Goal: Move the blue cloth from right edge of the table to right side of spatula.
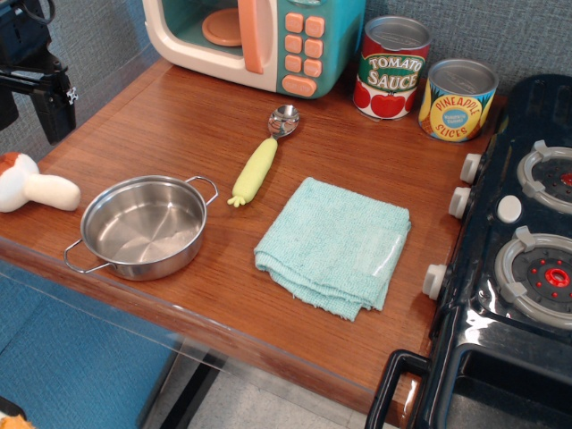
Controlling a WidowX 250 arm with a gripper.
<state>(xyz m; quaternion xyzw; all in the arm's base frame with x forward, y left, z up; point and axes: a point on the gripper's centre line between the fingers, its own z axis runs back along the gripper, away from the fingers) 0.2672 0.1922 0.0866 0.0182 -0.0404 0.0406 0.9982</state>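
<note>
Two cans are seen at the far side of the table (192,121): one (391,68) labelled "TOMATO SAUCE", the other (458,100) "PINEAPPLE SLICES". One blue cloth (335,245) is laid just right of the one spatula (263,154), apart from it. One steel pot (143,226) is set near left. The gripper (36,67) is seen far left; it is open.

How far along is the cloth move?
The placement looks done: the pale aqua folded terry cloth lies flat on the reddish-brown wooden table, right of the yellow-green-handled metal spatula. The black end effector is at far left, holding nothing visible. Nothing obvious remains.
</note>
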